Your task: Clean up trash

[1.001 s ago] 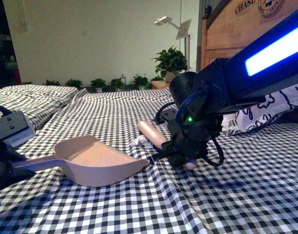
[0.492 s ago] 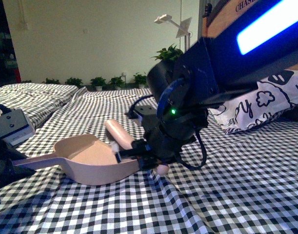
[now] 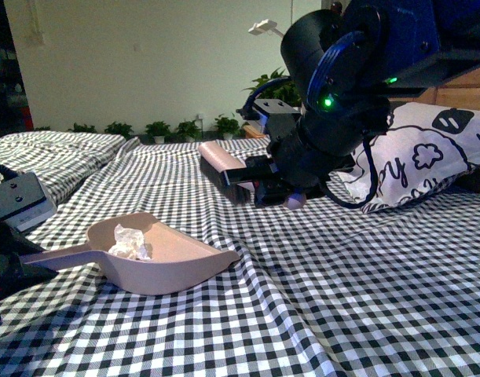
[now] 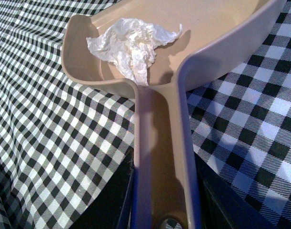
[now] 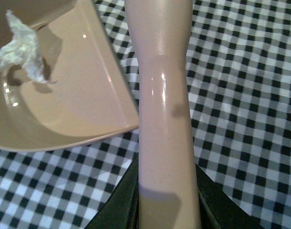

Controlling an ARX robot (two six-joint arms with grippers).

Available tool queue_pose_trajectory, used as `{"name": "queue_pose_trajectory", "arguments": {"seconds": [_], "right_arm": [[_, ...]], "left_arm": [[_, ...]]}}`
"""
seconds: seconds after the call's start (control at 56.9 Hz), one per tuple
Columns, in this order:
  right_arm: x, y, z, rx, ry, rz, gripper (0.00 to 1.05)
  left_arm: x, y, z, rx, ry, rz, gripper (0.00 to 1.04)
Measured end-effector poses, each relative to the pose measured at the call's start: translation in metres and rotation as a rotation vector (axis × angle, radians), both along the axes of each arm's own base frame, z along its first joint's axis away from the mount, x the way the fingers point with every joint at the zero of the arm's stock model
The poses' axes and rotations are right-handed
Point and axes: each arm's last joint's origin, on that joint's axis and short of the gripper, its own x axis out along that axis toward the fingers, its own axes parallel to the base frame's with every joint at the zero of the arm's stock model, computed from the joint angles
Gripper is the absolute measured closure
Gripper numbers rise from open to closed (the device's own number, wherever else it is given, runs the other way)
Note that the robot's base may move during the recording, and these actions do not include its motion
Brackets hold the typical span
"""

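Observation:
The trash, a crumpled white wad, lies inside the pale pink dustpan near its back wall. The pan rests on the checked cloth, and my left gripper is shut on its handle at the far left. In the left wrist view the trash sits in the dustpan, with the left gripper clamped round the handle. My right gripper hangs above and to the right of the pan, shut on the brush. The right wrist view shows the brush handle in the right gripper, beside the dustpan and trash.
A black-and-white checked cloth covers the whole surface. A patterned white pillow lies at the right, against a wooden headboard. Potted plants and a white lamp stand far back by the wall.
The brush pushed the trash leftward into the dustpan. The right arm then rose and drew back with the brush. The dustpan has hardly moved.

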Motion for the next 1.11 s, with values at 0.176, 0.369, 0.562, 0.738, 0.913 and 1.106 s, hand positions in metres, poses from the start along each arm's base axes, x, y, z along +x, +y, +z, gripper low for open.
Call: {"name": "queue_pose_trajectory", "arguments": {"seconds": [0.176,0.369,0.562,0.738,0.913,1.106], "right_arm": [[0.009,-0.029,-0.003,-0.003,-0.034,-0.080,0.84],[0.008,-0.073,0.001,0.007,-0.044,-0.178,0.84],[-0.009,-0.110,0.022,0.025,-0.089,-0.255,0.84],[-0.022,-0.120,0.029,0.041,-0.108,-0.263,0.84],[-0.027,-0.123,0.028,0.044,-0.103,-0.269,0.84],[-0.038,-0.135,0.045,0.074,-0.157,-0.307,0.84]], "left_arm": [[0.000,0.000,0.000,0.000,0.000,0.000,0.76],[0.000,0.000,0.000,0.000,0.000,0.000,0.76],[0.000,0.000,0.000,0.000,0.000,0.000,0.76],[0.007,-0.001,0.008,-0.229,0.029,0.111,0.76],[0.017,0.002,0.026,-0.280,-0.006,0.217,0.76],[0.028,0.011,0.062,-0.313,-0.138,0.360,0.76]]}}
